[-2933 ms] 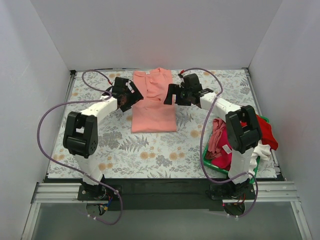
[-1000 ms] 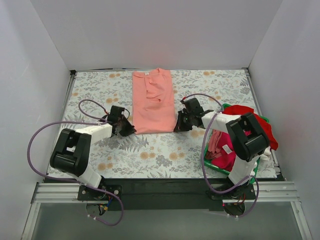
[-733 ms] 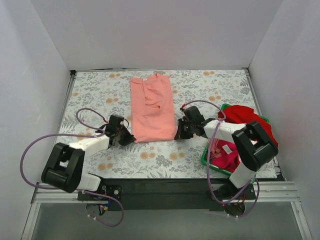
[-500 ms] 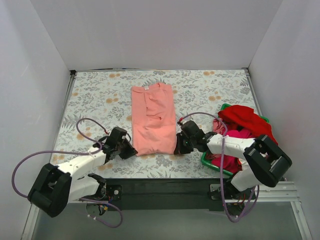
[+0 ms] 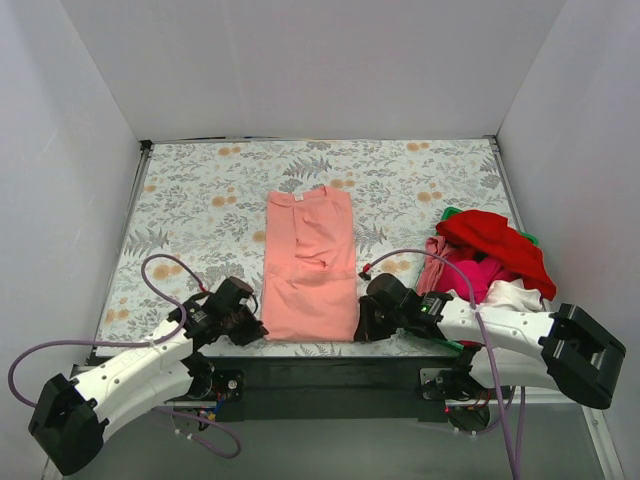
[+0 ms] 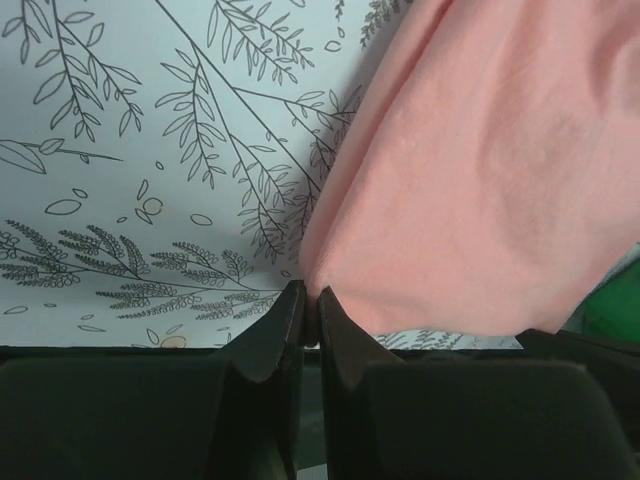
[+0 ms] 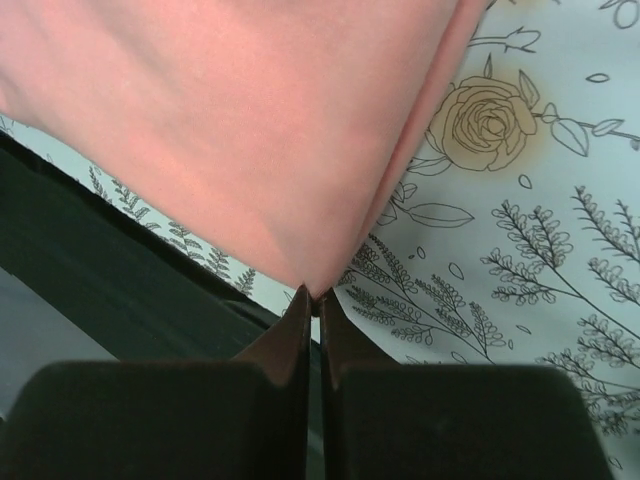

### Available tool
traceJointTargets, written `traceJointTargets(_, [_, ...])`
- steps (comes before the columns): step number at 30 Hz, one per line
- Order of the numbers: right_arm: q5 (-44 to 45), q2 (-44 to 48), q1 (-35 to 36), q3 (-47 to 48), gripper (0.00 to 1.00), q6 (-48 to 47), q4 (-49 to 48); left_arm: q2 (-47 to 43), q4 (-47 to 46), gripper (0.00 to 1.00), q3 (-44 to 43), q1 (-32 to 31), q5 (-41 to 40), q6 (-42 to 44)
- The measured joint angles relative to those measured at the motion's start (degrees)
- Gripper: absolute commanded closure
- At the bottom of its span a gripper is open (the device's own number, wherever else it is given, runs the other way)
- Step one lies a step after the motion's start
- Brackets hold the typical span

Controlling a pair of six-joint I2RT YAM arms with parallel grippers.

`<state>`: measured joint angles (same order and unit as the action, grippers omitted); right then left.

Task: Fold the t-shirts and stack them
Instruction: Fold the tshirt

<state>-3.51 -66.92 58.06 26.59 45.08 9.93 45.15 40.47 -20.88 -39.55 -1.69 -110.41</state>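
A salmon-pink t-shirt [image 5: 308, 270] lies as a long folded strip down the middle of the floral table. Its near end reaches the table's front edge. My left gripper [image 5: 256, 329] is shut on the shirt's near left corner [image 6: 330, 270], the cloth pinched between the fingertips. My right gripper [image 5: 362, 329] is shut on the near right corner [image 7: 318, 270] in the same way. Red [image 5: 490, 240], magenta [image 5: 478, 272] and white [image 5: 515, 297] t-shirts are heaped at the right.
The heap sits in a green basket [image 5: 447, 213] at the table's right side, close to my right arm. White walls close in the table on three sides. The black front rail [image 5: 320, 365] runs just below both grippers.
Both grippers have pulled the pink shirt toward the near edge, each still shut on its corner. Both arms now lie low and stretched along the front of the table.
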Motion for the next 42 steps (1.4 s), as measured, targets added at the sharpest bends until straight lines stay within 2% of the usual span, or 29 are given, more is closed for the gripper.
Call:
traceJointTargets(9, [6.88, 3.45, -0.85, 9.49, 0.99, -4.52, 7.37, 2.43, 2.71, 1.0, -11.93, -0.22, -5.79, 2.23])
traceJointTargets(17, [11.61, 0.72, -7.63, 20.9, 0.99, -11.58, 7.52, 13.68, 2.75, 1.0, -22.51, -0.04, -16.09, 2.19])
traceJointTargets(25, [9.09, -5.84, -15.78, 30.86, 0.99, -18.01, 6.6, 23.63, -2.03, 1.0, -34.42, 4.83, -20.33, 5.79])
traceJointTargets(32, [3.5, -11.67, -20.81, 37.59, 0.99, -21.4, 6.21, 29.07, -7.21, 1.0, -38.56, 11.8, -18.29, 10.21])
traceJointTargets(42, [-3.85, -20.7, -26.38, 46.47, 0.99, -23.41, 5.11, 38.75, -12.66, 1.0, -47.63, 15.69, -17.0, 15.54])
